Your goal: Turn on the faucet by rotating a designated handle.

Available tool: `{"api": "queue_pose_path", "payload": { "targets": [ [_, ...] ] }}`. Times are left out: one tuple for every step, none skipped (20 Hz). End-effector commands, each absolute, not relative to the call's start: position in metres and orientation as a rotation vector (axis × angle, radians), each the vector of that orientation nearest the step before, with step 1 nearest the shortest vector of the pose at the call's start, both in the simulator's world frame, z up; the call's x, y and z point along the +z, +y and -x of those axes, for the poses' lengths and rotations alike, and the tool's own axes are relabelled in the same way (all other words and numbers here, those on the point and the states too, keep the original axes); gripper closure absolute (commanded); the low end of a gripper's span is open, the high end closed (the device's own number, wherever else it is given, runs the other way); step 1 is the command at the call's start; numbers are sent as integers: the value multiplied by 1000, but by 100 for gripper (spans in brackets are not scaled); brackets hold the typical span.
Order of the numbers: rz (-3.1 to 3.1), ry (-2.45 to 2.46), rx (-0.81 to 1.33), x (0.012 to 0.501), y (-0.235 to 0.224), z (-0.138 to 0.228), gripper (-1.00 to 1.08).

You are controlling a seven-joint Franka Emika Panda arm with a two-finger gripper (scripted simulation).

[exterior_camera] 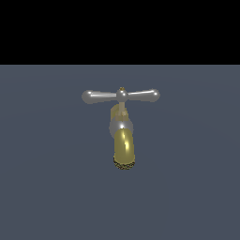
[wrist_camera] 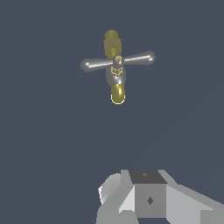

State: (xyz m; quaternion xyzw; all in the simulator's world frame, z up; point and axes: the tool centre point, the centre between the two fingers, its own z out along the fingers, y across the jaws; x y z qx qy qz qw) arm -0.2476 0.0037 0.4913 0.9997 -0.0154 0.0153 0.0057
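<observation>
White-and-grey blocky gripper (wrist_camera: 148, 199) shows only as its body in the wrist view — fingertips out of frame, so I cannot tell its spread. It sits well apart from the small faucet (exterior_camera: 123, 140) with a glossy gold-brass curved spout, standing alone on the flat slate-grey floor (exterior_camera: 47, 187). Its slim polished silver crossbar handle (exterior_camera: 121, 96) has smooth rounded bulbs — a push there could slide off, or glance the spout.

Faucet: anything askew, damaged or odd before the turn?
Nothing stands out. The faucet looks intact, its handle sits level across the top, and the gripper is well clear of it.
</observation>
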Motion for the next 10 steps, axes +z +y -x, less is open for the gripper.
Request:
{"api": "queue_pose_path", "payload": {
  "targets": [
    [-3129, -92, 46, 485, 9, 245, 108],
    [-3128, -114, 46, 482, 11, 244, 108],
    [-3127, -137, 45, 479, 14, 242, 108],
    [-3126, -162, 45, 476, 17, 240, 108],
    [-3125, -189, 44, 472, 20, 239, 108],
    [-3123, -217, 44, 469, 23, 237, 108],
    [-3121, -247, 43, 465, 26, 234, 108],
    [-3119, -279, 42, 460, 30, 232, 108],
    [-3116, -313, 42, 456, 34, 229, 108],
    [-3113, -347, 41, 451, 37, 226, 108]
  ]
}}
